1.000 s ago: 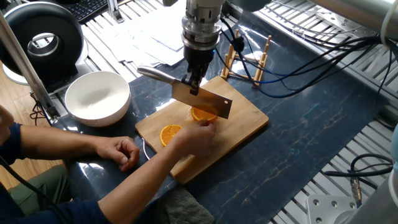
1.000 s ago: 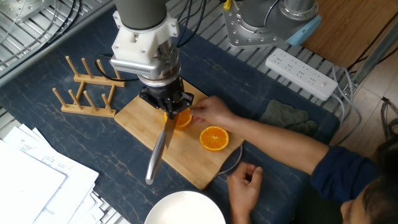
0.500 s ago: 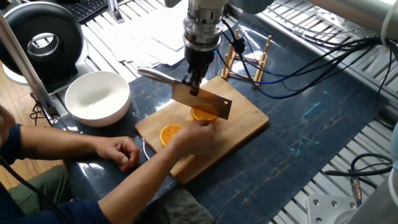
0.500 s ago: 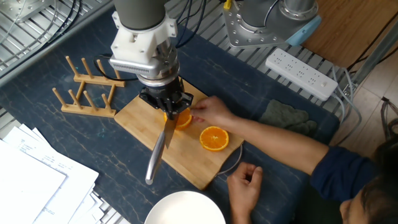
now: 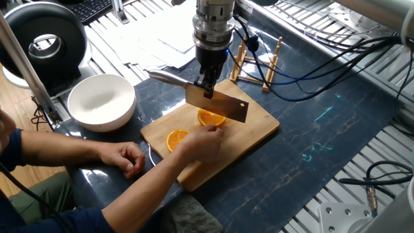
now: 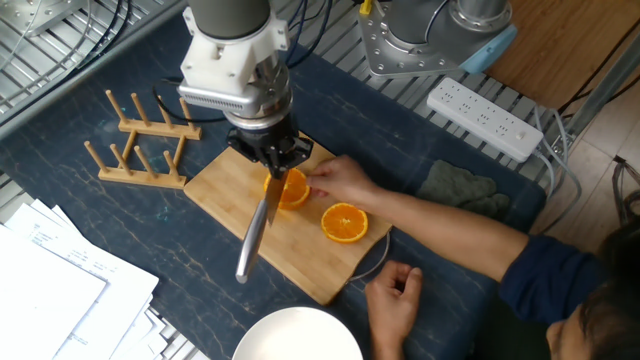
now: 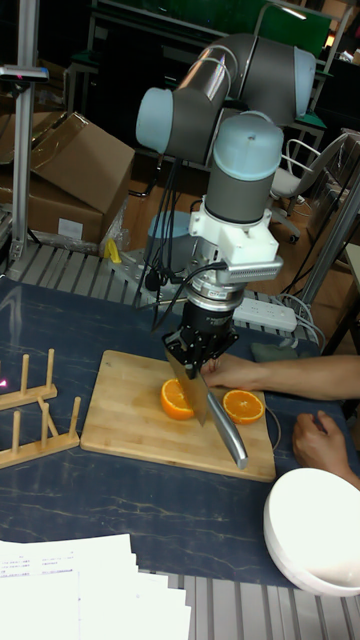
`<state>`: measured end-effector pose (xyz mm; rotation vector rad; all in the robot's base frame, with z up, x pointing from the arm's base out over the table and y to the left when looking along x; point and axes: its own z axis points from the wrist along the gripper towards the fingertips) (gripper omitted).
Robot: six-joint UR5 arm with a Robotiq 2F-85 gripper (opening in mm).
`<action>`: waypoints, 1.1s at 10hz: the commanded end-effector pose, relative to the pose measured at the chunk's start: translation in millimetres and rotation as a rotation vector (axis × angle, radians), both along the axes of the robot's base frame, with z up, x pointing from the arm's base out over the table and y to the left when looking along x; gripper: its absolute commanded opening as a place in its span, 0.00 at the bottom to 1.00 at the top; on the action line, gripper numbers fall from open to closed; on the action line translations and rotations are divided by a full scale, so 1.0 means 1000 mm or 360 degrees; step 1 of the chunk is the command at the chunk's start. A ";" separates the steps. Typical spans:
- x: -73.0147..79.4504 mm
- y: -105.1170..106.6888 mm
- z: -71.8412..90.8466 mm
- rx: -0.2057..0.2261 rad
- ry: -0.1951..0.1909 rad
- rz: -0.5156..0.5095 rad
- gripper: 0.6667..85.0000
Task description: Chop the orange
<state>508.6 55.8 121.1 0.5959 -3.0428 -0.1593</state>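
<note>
On the dark tabletop (image 5: 310,149), going from the left of one fixed view, a white bowl (image 5: 101,101) sits at about nine o'clock from the wooden cutting board (image 5: 255,126), just off its corner. A person's two hands come in from the lower left: one hand (image 5: 129,158) rests loosely curled on the tabletop near the board's edge, and the other hand (image 5: 202,144) reaches onto the board and has its fingertips on the orange. The orange lies as two halves, both cut face up, on the board: one half (image 5: 176,139) lies free near the board's nine o'clock edge, and the other half (image 5: 211,118) sits near the board's middle, steadied by the person's fingers. Directly above this second half hangs the cleaver (image 5: 217,105), its broad blade edge down and its metal handle pointing out toward ten o'clock; from this view the blade looks just above the fruit, though whether the edge touches it cannot be told. The gripper (image 5: 208,83) comes straight down from above with its jaws closed narrow on the upper edge of the cleaver's blade. At about one o'clock from the board, just beyond its far corner, stands a wooden peg rack (image 5: 262,61), with blue and black cables (image 5: 323,71) trailing across the tabletop behind it toward the right.
</note>
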 end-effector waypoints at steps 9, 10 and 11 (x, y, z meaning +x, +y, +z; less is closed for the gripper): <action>-0.003 -0.001 -0.011 0.0030 -0.0024 0.0019 0.01; -0.002 0.000 -0.013 0.0035 -0.0029 0.0019 0.01; 0.000 0.000 -0.016 0.0035 -0.0044 0.0017 0.01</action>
